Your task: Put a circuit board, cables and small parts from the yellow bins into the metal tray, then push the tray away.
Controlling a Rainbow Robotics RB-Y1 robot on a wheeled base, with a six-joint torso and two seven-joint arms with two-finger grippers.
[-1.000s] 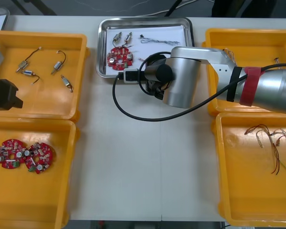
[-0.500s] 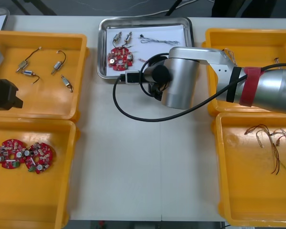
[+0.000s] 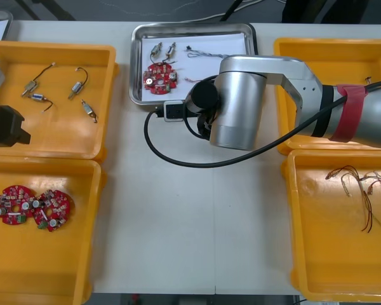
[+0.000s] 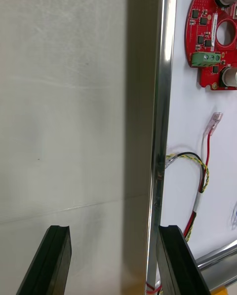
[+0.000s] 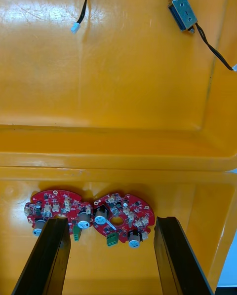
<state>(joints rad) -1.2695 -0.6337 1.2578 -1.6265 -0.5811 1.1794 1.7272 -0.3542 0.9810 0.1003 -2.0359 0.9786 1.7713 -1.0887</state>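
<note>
The metal tray (image 3: 140, 63), white inside, holds a red circuit board (image 3: 160, 77), small metal parts (image 3: 164, 49), a thin cable (image 3: 213, 55) and a red and yellow cable (image 3: 193, 79). My right arm's silver wrist (image 3: 238, 105) hangs over the tray's near edge. In the right wrist view my right gripper (image 4: 114, 260) is open, with nothing held. The tray's rim (image 4: 160, 127) runs close to one finger. The red and yellow cable (image 4: 200, 176) lies loose inside the tray, short of the circuit board (image 4: 215, 43). My left gripper (image 5: 111, 258) is open above the near edge of the left far bin.
The left far bin (image 3: 57, 130) holds several small metal parts, and the left near bin (image 3: 51, 267) two circuit boards (image 3: 32, 206). Red and yellow cables (image 3: 362, 187) lie in the right near bin (image 3: 330, 254). The left arm (image 3: 5, 124) is parked over the left bins.
My right gripper has opened and let go of the red and yellow cable, which now lies in the tray. Its wrist has turned and drawn back a little. The left arm has not moved.
</note>
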